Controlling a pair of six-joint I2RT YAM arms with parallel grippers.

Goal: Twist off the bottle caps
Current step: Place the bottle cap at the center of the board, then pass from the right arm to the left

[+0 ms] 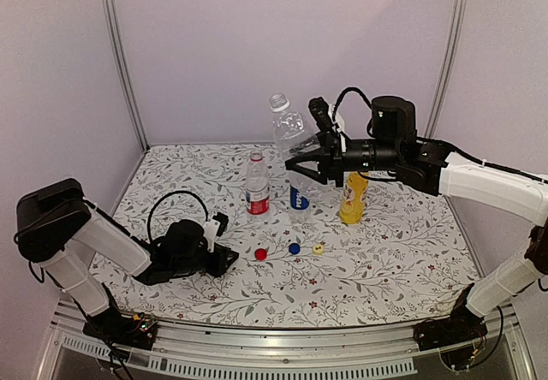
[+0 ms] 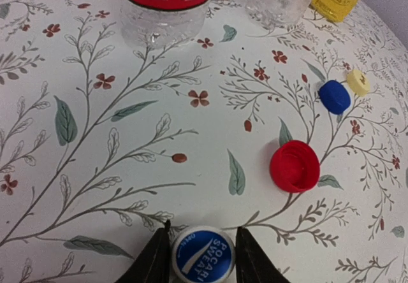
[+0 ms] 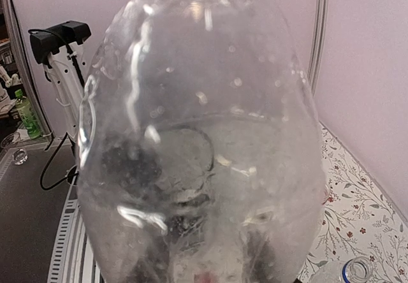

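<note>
My right gripper (image 1: pixel 295 159) is shut on the plain clear bottle (image 1: pixel 287 127) and holds it tilted in the air; its neck (image 1: pixel 279 102) has no cap. The bottle fills the right wrist view (image 3: pixel 197 136). The red-white label bottle (image 1: pixel 257 187), the blue label bottle (image 1: pixel 300 196) and the yellow bottle (image 1: pixel 352 196) stand in the middle. My left gripper (image 1: pixel 224 241) lies low on the table. In the left wrist view it (image 2: pixel 203 227) opens around a white-and-blue cap (image 2: pixel 203 254).
A red cap (image 1: pixel 260 253), a blue cap (image 1: pixel 294 248) and a yellow cap (image 1: pixel 318 248) lie loose on the flowered tablecloth, also in the left wrist view: red (image 2: pixel 294 166), blue (image 2: pixel 335 96), yellow (image 2: pixel 357 81). Metal frame posts (image 1: pixel 120 55) stand at the back corners.
</note>
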